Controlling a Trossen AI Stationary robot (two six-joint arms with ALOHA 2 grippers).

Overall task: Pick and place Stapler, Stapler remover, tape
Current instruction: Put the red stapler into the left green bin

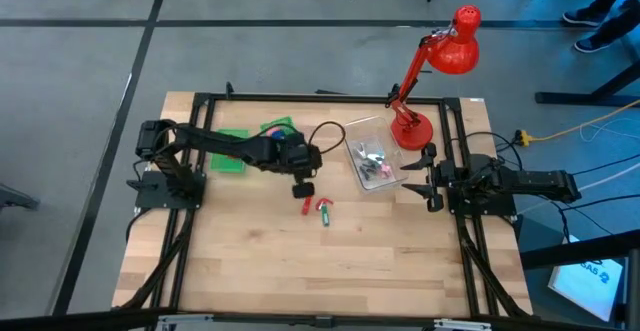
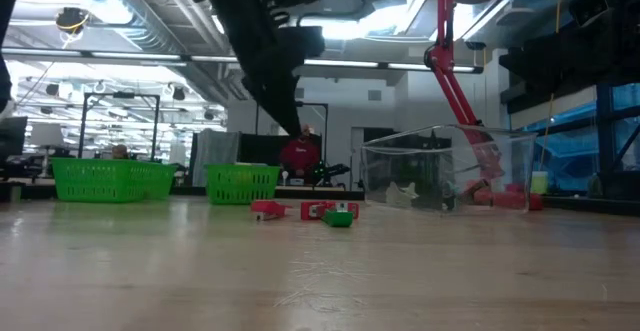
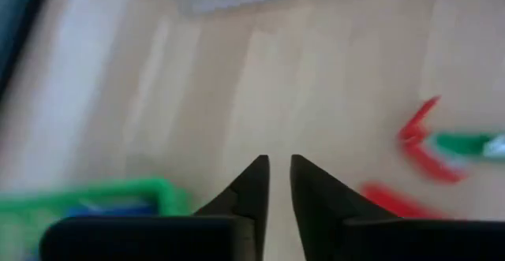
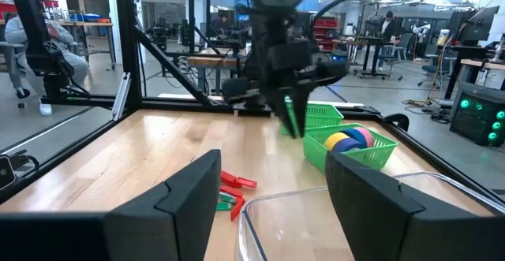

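Note:
My left gripper (image 1: 302, 188) (image 3: 279, 170) hovers above the table just short of two small things lying on the wood. Its fingers stand a narrow gap apart and hold nothing. One thing is a small red piece (image 1: 307, 207) (image 3: 392, 201). The other is a red V-shaped piece joined to a green one (image 1: 324, 211) (image 3: 442, 143); which is the stapler and which the remover I cannot tell. Yellow, pink and blue tape rolls (image 4: 348, 139) (image 1: 278, 128) sit in a small green bin (image 4: 371, 152). My right gripper (image 4: 272, 184) waits partly open at the table's right side (image 1: 425, 181).
A second green bin (image 1: 231, 152) stands to the left of the first. A clear plastic box (image 1: 374, 155) with small items in it stands between the two grippers. A red desk lamp (image 1: 432, 67) rises at the far right. People sit in the room beyond.

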